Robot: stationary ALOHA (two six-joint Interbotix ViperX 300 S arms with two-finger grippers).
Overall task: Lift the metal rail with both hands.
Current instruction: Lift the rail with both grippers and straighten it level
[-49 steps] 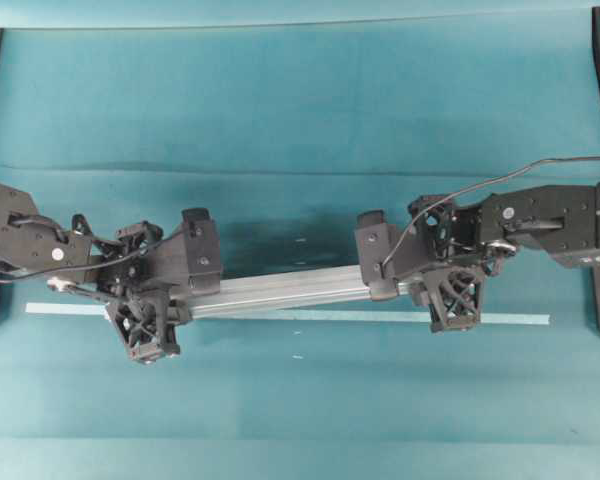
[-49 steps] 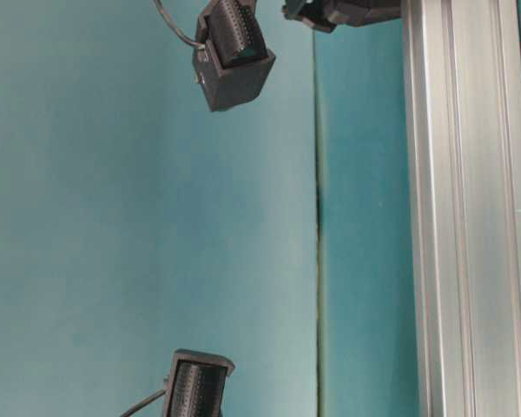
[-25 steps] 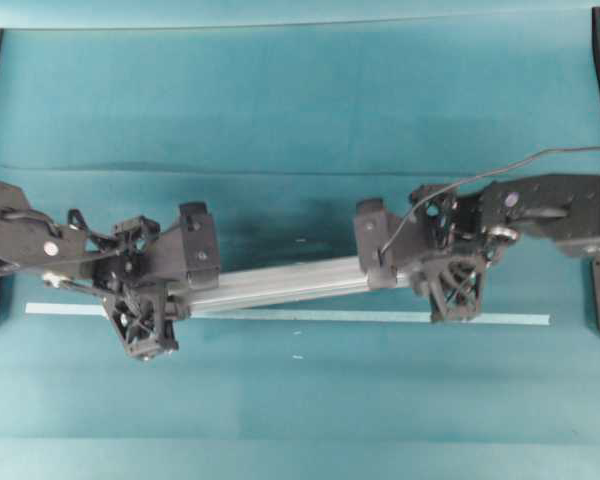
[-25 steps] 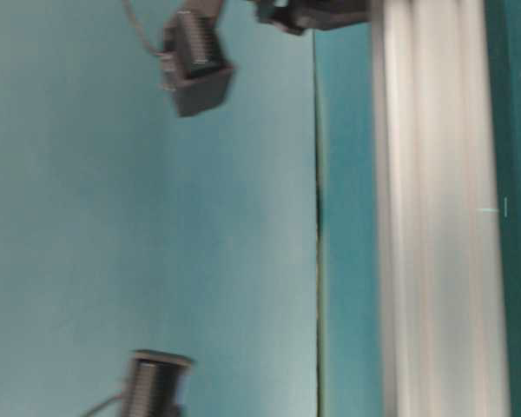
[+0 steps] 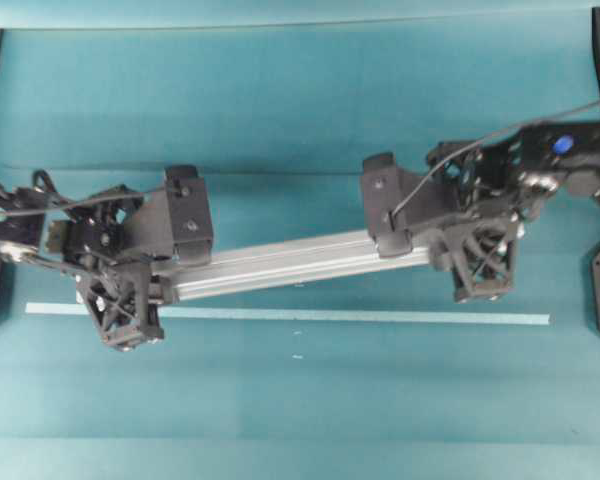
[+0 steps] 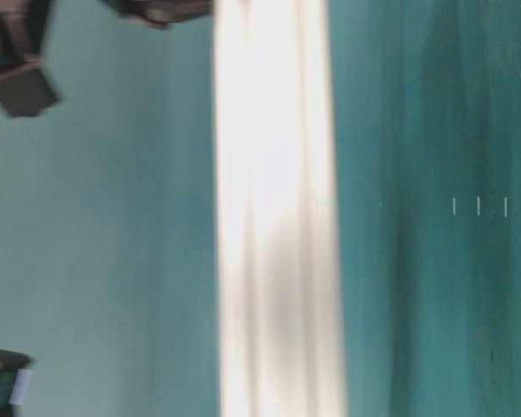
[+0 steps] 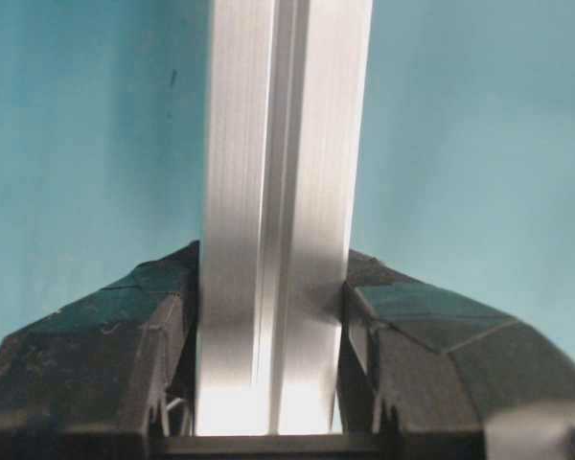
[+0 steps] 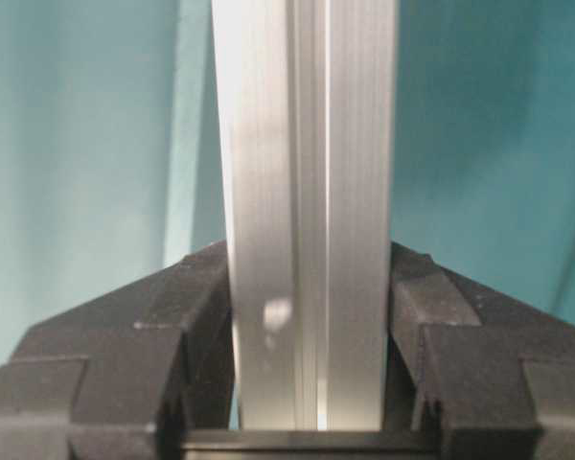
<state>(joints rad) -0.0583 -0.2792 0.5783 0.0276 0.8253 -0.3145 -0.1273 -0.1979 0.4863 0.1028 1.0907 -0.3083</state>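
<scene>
So the metal rail (image 5: 295,265) runs across mid-table, left gripper (image 5: 145,285) on its left end, right gripper (image 5: 450,250) on its right end, tape strip (image 5: 380,317) just toward the near edge.

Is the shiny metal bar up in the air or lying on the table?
Up in the air. The metal rail is clamped by the left hand and right hand, and sits clear of the tape strip.

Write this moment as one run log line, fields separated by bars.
left gripper: shut on rail | right gripper: shut on rail | rail: off table, tilted
</scene>
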